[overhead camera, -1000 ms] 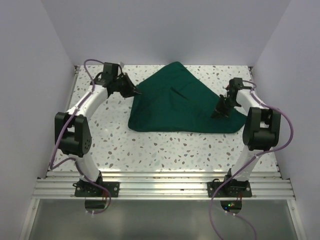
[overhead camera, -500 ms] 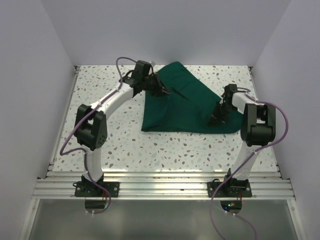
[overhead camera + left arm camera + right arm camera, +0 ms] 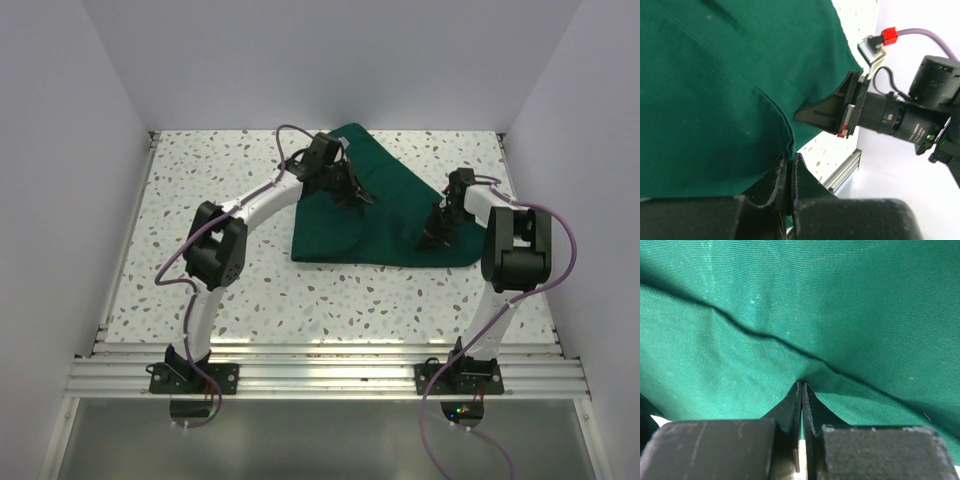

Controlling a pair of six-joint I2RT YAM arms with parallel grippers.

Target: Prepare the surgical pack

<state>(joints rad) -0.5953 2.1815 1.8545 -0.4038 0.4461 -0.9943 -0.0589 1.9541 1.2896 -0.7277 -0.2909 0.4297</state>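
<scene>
The surgical pack (image 3: 385, 215) is a dark green cloth lying partly folded at the back right of the speckled table. My left gripper (image 3: 355, 196) reaches over its middle and is shut on a cloth edge (image 3: 785, 142), with the fabric bunched at the fingertips (image 3: 776, 172). My right gripper (image 3: 432, 238) presses down on the cloth's right part. In the right wrist view the cloth (image 3: 790, 305) fills the frame and the right gripper (image 3: 801, 386) is shut on a raised fold. The right arm's wrist (image 3: 890, 117) shows close by in the left wrist view.
White speckled tabletop (image 3: 210, 190) lies left and in front of the cloth. Plain walls close in the back and both sides. An aluminium rail (image 3: 330, 370) carrying both arm bases runs along the near edge.
My left gripper has swung far to the right, dragging the cloth's left corner over the rest, so the cloth's outline is narrower. The right gripper has stayed in place and closed fully.
</scene>
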